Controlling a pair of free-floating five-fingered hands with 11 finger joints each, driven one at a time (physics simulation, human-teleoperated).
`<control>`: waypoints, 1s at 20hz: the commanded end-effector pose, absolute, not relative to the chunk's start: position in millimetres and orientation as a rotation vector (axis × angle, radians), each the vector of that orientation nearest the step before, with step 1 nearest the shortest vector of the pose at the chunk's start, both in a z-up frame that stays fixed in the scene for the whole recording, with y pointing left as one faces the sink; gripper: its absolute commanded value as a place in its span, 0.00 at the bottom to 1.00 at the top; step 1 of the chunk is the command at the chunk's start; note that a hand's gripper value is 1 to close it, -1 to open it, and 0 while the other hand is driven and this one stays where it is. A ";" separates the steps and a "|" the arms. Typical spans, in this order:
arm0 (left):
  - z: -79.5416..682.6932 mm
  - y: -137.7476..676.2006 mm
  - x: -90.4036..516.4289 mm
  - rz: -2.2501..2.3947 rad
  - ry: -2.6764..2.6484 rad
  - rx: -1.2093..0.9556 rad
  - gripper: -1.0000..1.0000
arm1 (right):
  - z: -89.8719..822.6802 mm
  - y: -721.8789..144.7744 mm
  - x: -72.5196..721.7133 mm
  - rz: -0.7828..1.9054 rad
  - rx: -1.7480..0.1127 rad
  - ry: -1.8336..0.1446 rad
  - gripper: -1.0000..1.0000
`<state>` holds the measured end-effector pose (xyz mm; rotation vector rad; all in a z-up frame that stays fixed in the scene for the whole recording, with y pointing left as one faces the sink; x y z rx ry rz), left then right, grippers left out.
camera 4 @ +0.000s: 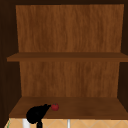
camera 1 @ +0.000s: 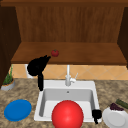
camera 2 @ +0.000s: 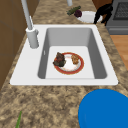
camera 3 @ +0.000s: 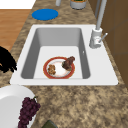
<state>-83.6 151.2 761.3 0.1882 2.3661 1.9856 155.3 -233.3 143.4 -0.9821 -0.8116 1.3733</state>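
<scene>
Shelf (camera 1: pixel 75 53): the lowest board of the wall cabinet, reached over by the left hand.
Sink (camera 1: pixel 42 100): below the left hand; a red plate (camera 2: pixel 80 67) with food scraps is seen in its basin.
Left hand (camera 1: pixel 37 66): raised at the shelf edge, fingers stretched out, tips touching the apple.
Right hand (camera 1: pixel 96 114): held idle by the white plate (camera 1: pixel 115 118); its fingers cannot be judged.
Apple (camera 1: pixel 55 53): on the shelf, just past the left fingertips; the hand is still reaching toward it.

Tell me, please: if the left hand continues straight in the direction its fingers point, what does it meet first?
Probably the small red fruit on the lowest cabinet shelf. The left hand points up and right at it, fingertips about touching it in the upper view, though depth is unclear.
</scene>
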 end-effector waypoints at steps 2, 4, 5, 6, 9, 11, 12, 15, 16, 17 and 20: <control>761.3 147.4 -71.8 2.150 2.243 0.208 0.00 | 143.4 -233.3 155.3 1.373 -0.982 -0.812 0.50; 772.2 142.9 -74.3 2.158 2.257 0.156 0.00 | 143.4 -233.3 155.3 1.373 -0.982 -0.812 0.50; 772.4 135.5 -74.8 2.097 2.325 0.129 0.00 | 143.4 -233.3 155.3 1.373 -0.982 -0.812 0.50; 764.0 144.2 -71.1 2.037 2.349 0.188 0.00 | 143.4 -233.3 155.3 1.373 -0.982 -0.812 0.50; 764.7 142.8 -74.9 2.035 2.344 0.177 0.00 | 143.4 -233.3 155.3 1.373 -0.982 -0.812 0.50; 769.7 140.8 -64.7 2.059 2.334 0.204 0.00 | 143.4 -233.3 155.3 1.373 -0.982 -0.812 0.50; 770.9 141.4 -55.1 2.070 2.355 0.234 0.00 | 143.4 -233.3 155.3 1.373 -0.982 -0.812 0.50; 778.4 136.9 -45.5 2.135 2.360 0.305 0.00 | 143.4 -233.3 155.3 1.373 -0.982 -0.812 0.50; 779.2 136.8 -42.4 2.146 2.362 0.323 0.00 | 143.4 -233.3 155.3 1.373 -0.982 -0.812 0.50; 781.0 138.2 -38.1 2.168 2.349 0.332 0.00 | 143.4 -233.3 155.3 1.373 -0.982 -0.812 0.50; 788.7 136.4 -27.5 2.185 2.354 0.365 0.00 | 143.4 -233.3 155.3 1.373 -0.982 -0.812 0.50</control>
